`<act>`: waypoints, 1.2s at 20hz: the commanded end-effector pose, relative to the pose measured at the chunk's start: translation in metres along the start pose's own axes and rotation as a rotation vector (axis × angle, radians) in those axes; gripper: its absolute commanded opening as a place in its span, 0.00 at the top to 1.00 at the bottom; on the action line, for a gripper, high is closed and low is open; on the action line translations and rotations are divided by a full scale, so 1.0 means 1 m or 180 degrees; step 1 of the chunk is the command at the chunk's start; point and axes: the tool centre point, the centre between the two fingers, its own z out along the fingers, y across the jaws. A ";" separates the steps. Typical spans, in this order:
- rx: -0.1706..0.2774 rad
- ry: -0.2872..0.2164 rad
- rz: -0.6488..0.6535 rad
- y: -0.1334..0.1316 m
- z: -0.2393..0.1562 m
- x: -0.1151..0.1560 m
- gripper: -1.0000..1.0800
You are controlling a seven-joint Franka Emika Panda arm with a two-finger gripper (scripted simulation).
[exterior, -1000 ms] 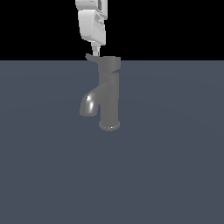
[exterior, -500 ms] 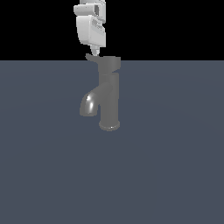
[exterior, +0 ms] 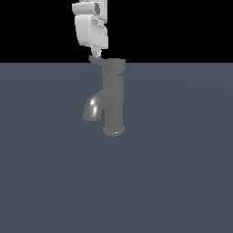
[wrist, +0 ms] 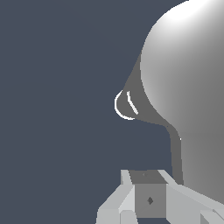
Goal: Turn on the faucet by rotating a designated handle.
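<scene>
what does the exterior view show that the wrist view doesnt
Only the exterior view shows the whole faucet: its upright column, its flared base on the flat surface, and the gripper's white body above the lever's tip. Only the wrist view looks down on the handle's rounded cap from close above, with the base's round rim past it. Both show the handle's lever, the spout, the gripper and the surface. Neither settles whether the gripper is open.

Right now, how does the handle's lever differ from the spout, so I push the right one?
The handle caps the column, its thin flat lever pointing sideways beneath the gripper; the spout leaves the faucet lower down, thick, rounded, curving downward. The lever looks matte, the spout glossy. Both are grey, on the exterior view's left.
</scene>
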 end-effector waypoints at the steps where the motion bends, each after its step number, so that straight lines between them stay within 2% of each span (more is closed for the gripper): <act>1: 0.0000 0.0000 0.0000 0.006 0.000 -0.002 1.00; 15: 0.0002 0.0000 0.0003 0.043 0.000 -0.012 1.00; 17: 0.0030 0.0007 0.0020 0.036 0.000 -0.009 1.00; 24: 0.0024 0.0005 0.0016 0.053 0.000 -0.002 1.00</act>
